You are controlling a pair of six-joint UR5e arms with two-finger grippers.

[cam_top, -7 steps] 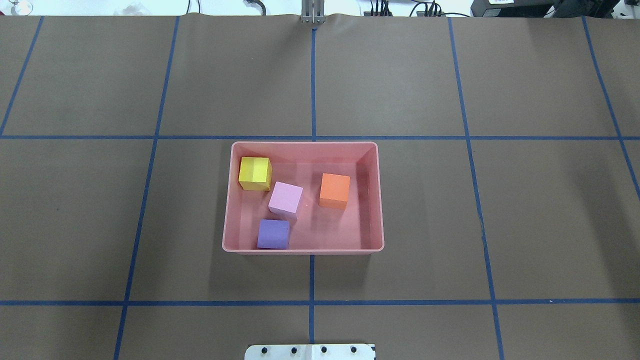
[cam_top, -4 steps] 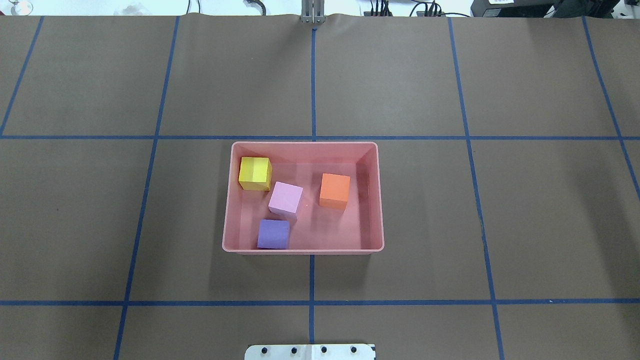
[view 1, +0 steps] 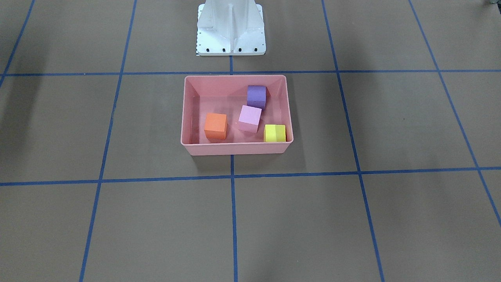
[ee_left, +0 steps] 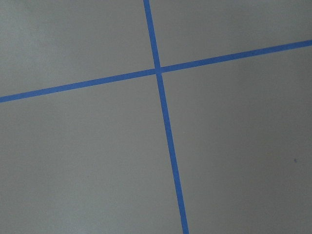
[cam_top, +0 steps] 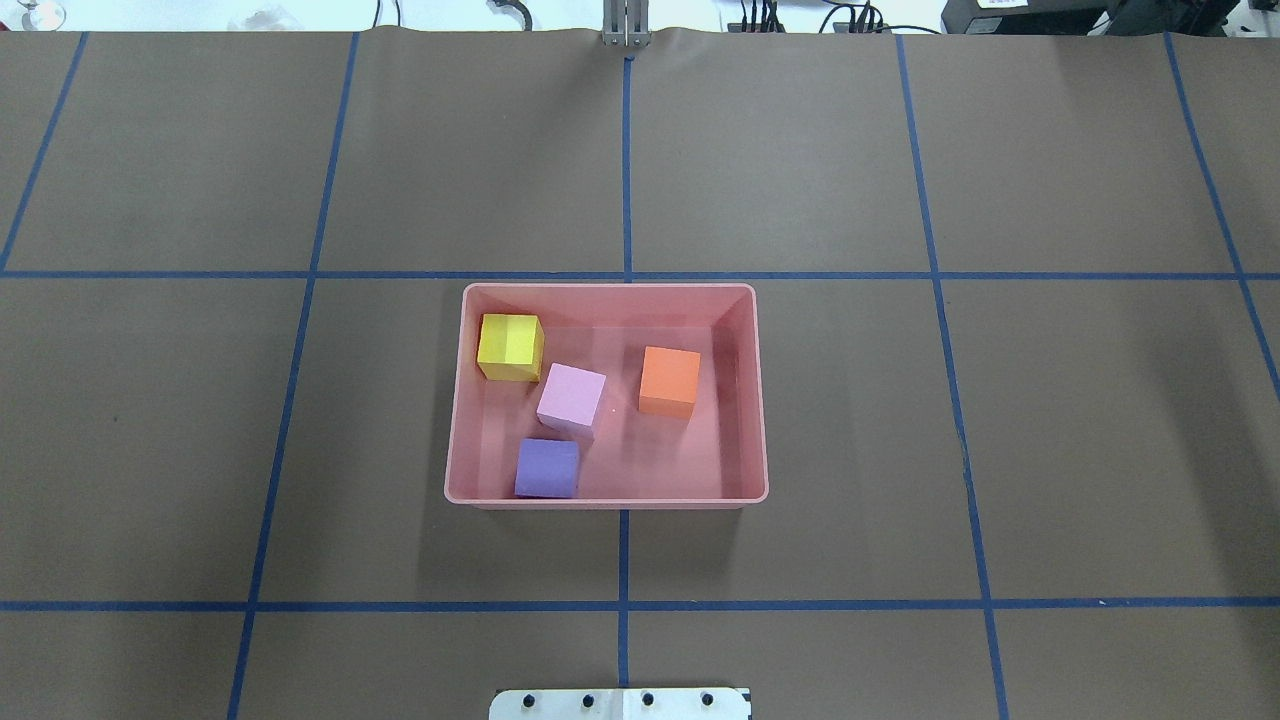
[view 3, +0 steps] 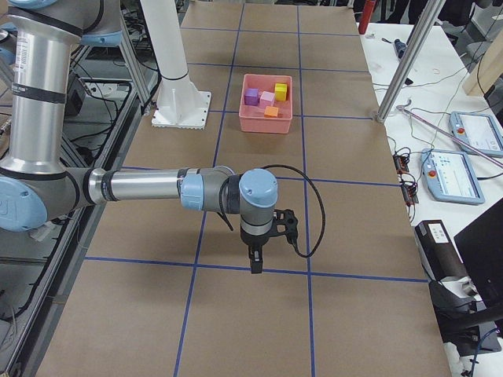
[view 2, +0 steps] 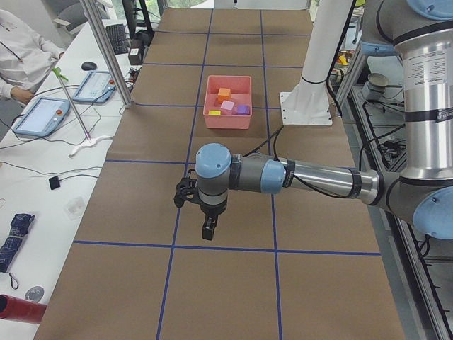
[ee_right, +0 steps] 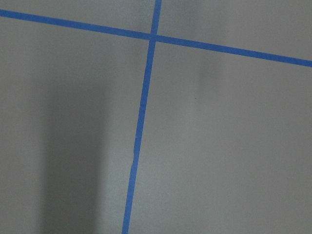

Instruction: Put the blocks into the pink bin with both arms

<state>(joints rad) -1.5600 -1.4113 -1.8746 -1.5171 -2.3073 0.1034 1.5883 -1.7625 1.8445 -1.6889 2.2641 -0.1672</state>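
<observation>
Inside the pink bin, four blocks are sitting, one of each colour: the purple block nearest the robot, then the lilac block, the orange block, and the yellow block in the far left corner. Only the side views are showing the arms: the left gripper and the right gripper are hanging over the table, well apart from the bin. Whether either is open or closed cannot be told.

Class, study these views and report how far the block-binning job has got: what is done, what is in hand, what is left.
Done: the yellow block, lilac block, orange block and purple block all lie inside the pink bin. In hand: no block. The left hand and right hand hang over the table, well away from the bin. Left: apparently nothing, as all four blocks are binned.
</observation>
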